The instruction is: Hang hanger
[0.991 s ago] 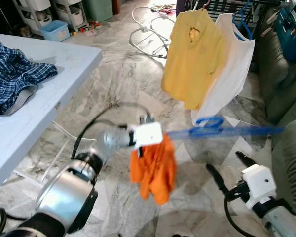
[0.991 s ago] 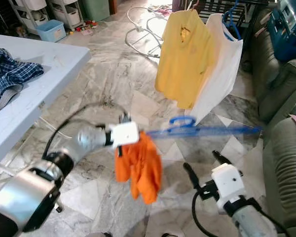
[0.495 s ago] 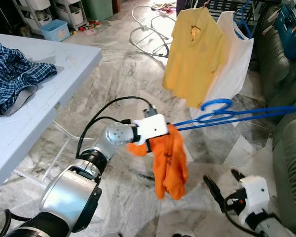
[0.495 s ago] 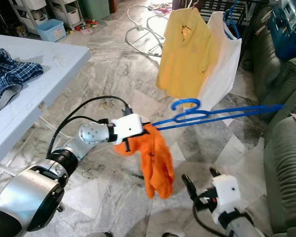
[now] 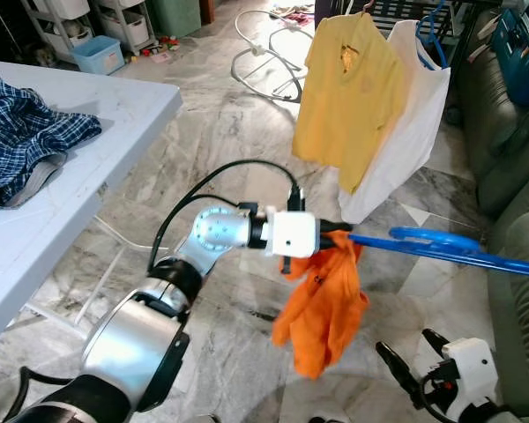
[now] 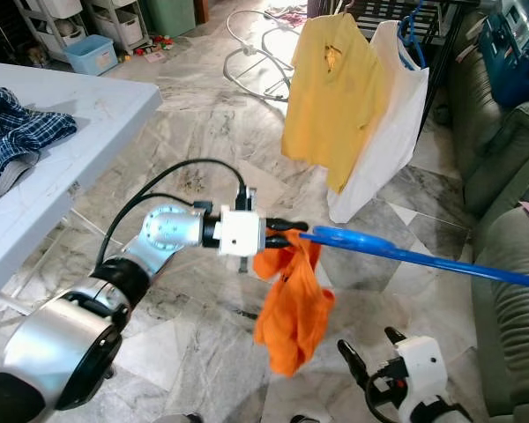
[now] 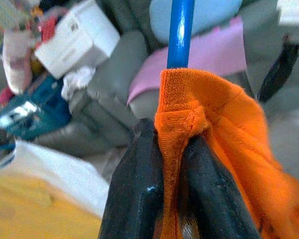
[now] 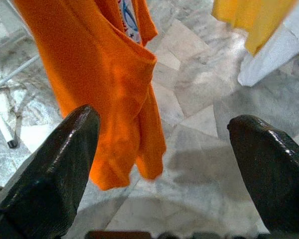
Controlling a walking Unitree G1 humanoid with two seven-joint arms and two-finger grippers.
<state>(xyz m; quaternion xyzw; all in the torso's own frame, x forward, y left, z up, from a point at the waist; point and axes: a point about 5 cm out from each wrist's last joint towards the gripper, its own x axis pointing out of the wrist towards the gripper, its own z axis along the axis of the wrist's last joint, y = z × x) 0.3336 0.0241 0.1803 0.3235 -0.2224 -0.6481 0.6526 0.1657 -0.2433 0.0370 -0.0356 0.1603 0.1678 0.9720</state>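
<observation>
Left end effector (image 5: 335,238) clamps orange shirt (image 5: 324,304) on blue hanger (image 5: 450,249); right end effector (image 5: 416,363) wide; hanging on rack not yet done.

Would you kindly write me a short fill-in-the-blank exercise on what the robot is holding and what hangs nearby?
1. The left gripper is shut on an ____ shirt draped on the blue hanger.
2. The right gripper has its fingers ____ and holds nothing.
3. Beside the white garment hangs a ____ shirt.
4. The plaid cloth lies on the ____ table.

Missing words: orange; open; yellow; white
</observation>
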